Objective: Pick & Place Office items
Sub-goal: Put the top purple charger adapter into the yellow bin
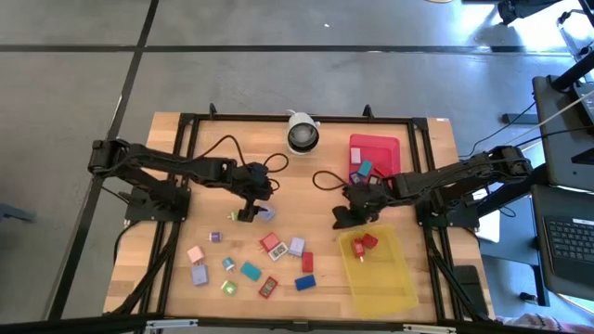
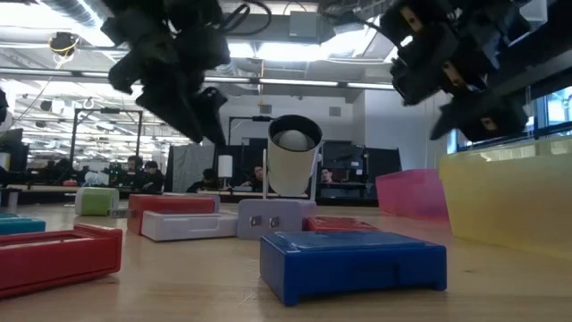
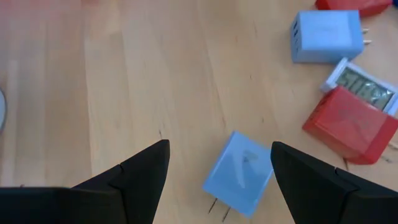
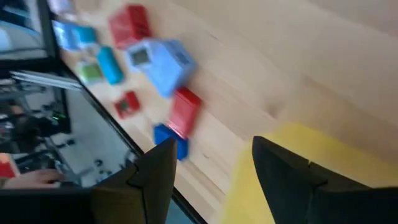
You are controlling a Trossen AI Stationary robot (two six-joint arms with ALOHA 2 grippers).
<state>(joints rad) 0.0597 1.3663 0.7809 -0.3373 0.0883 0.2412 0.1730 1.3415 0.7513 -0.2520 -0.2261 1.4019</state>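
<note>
Our left fingers (image 3: pixel 140 171) stand wide apart over a light blue plug block (image 3: pixel 239 173), holding nothing, set to straddle it. The remaining blocks (image 1: pixel 251 270) lie scattered nearby. Our right gripper (image 1: pixel 345 215) hangs part open and empty beside the yellow tray (image 1: pixel 401 295), where two red blocks (image 1: pixel 364 245) lie.

A blue block (image 2: pixel 353 261) is seen nearest on the table (image 2: pixel 500 286). A red block (image 2: pixel 55 257) lies beside it, a white round camera (image 2: pixel 293 154) behind, a yellow tray (image 2: pixel 508 201) alongside. Both arms hang above.
</note>
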